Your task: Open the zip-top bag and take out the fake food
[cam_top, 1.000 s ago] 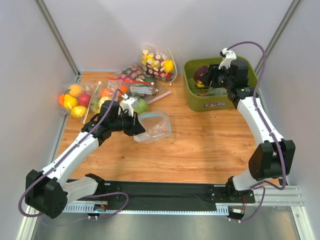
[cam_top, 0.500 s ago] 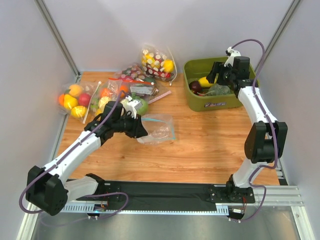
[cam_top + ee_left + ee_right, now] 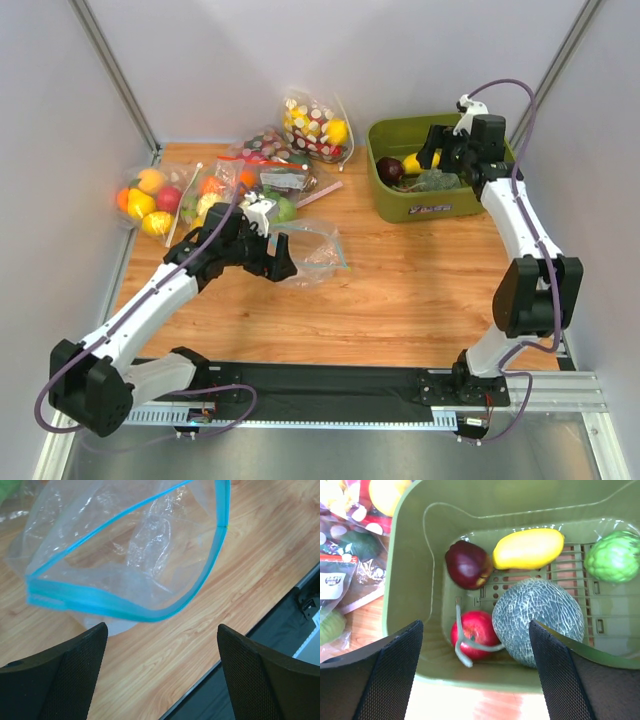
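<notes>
Zip-top bag (image 3: 135, 565) mouth agape, mid-table

Zip-top bag (image 3: 308, 252) lies mid-desk (image 3: 420, 290), just right of left gripper (image 3: 278, 268). Fake food (image 3: 520, 595) sits in bin (image 3: 383, 190) at back right, under right gripper (image 3: 432, 160). Other bags (image 3: 240, 175) piled back left.

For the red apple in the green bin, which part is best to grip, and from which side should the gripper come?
Probably the round body of the red apple, from straight above. It lies near the green bin wall, with the netted melon pressing on its other side, so side access looks blocked. The right gripper, open, hovers above it.
</notes>
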